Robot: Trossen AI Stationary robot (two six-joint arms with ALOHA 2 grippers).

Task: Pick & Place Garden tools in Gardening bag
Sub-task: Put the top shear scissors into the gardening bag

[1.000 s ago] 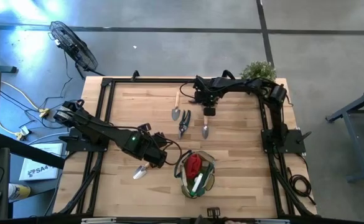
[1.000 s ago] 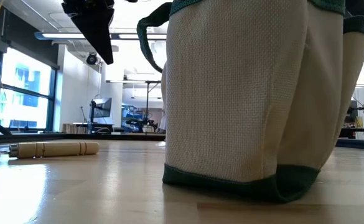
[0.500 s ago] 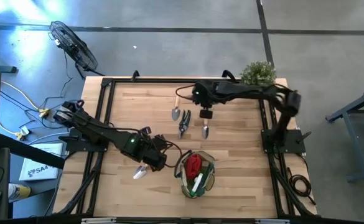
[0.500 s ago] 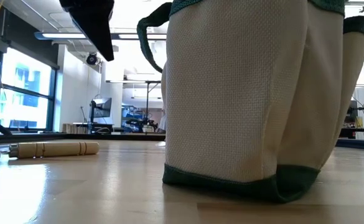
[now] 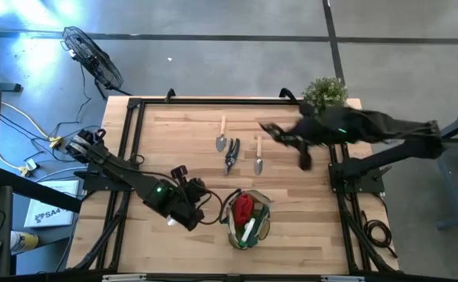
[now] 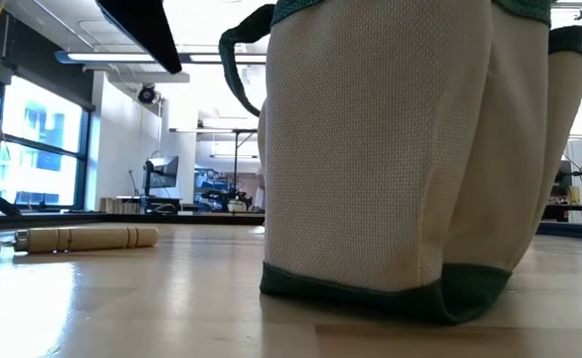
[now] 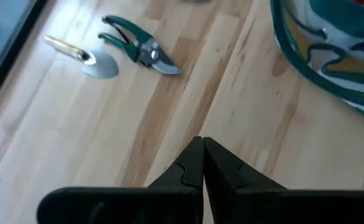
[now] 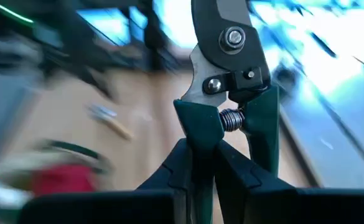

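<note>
Right end effector (image 8: pixel 201 163) gripping pruners (image 8: pixel 228 68), no legible writing

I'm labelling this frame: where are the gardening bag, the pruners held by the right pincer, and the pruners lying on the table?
gardening bag (image 5: pixel 261 229): high view, its rim.
held pruners (image 8: pixel 228 59): right wrist view, blade pivot.
pruners on the table (image 7: pixel 139 50): left wrist view, near pivot.

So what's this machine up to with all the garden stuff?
Two robot arms are packing garden tools into a gardening bag at the table's front edge; a red piece already sits inside. The right end effector is shut on green-handled pruners, carried above the table's right side near the plant. The left end effector is shut, holding nothing, beside the bag. Two trowels and another pair of pruners lie mid-table.
</note>
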